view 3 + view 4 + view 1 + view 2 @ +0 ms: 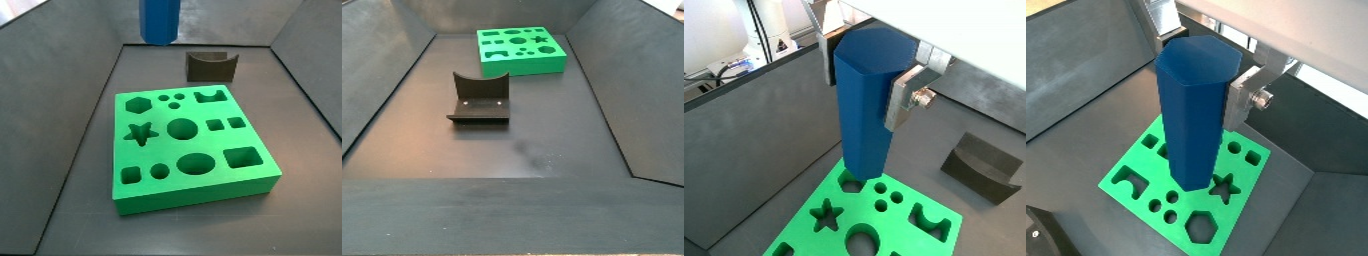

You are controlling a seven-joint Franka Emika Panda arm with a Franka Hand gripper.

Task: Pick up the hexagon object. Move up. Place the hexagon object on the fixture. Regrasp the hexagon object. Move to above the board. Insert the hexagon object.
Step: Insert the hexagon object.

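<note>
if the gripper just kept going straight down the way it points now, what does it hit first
Probably the board. The gripper holds the hexagon object upright above it, so the bar's lower end would meet the board first, near its hexagon hole; exact alignment is unclear.

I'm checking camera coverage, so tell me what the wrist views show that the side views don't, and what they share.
Only the wrist views show the gripper: its silver plate fingers hold the long matte blue hexagonal bar upright above the board. Only a side view shows the whole bright green square board with every hole, and the enclosure's bare dark floor. Shared: the bar, though a side view catches only its lower end at the frame edge, the board, and the small dark notched fixture.
</note>
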